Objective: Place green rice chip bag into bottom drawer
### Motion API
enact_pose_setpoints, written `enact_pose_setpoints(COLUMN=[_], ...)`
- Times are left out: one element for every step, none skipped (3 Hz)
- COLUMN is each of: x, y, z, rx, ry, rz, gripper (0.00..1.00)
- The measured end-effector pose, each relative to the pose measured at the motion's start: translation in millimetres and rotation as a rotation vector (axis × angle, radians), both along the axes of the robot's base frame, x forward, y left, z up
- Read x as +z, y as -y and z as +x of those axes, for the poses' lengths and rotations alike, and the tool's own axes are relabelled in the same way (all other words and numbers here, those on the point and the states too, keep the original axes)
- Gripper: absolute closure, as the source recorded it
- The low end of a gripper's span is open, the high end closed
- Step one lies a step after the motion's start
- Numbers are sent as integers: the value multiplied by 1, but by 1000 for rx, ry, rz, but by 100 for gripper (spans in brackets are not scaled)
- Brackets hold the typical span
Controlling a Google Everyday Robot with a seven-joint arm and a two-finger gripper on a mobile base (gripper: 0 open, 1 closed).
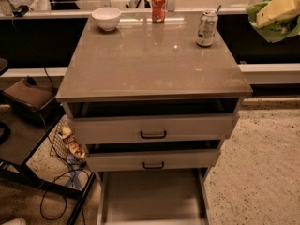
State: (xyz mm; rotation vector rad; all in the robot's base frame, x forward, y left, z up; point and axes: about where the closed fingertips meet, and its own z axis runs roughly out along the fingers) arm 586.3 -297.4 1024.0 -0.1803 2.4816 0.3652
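Bowl (pixel 106 18), can (pixel 158 7), second can (pixel 206 28) at back of cabinet top (pixel 154 62), chip bag (pixel 276 26) further right, claw holding it

A grey-brown cabinet top (pixel 150 64) carries a white bowl (pixel 107 18) at its back left corner, a red soda can (pixel 158 7) upright at the back middle, and a white-and-green can (pixel 206 28) upright towards the back right, all well apart. Below it, the top drawer front (pixel 154 128) and the middle drawer front (pixel 152 160) each bear a black bar handle (both stand slightly ajar). To the left lie a dark bag (pixel 28 96), a wire basket (pixel 63 142) holding a snack packet (pixel 71 142), and black cables (pixel 58 198) on the speckled floor (pixel 262 168).
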Motion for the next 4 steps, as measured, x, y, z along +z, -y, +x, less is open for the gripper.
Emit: enact_pose_setpoints(x=[0, -14, -60, -91], y=[0, 9, 49, 74], z=[0, -11, -84, -153], rx=[0, 7, 49, 72], ry=[0, -39, -173, -281], rz=[0, 45, 209, 297], gripper=[100, 100, 100, 100])
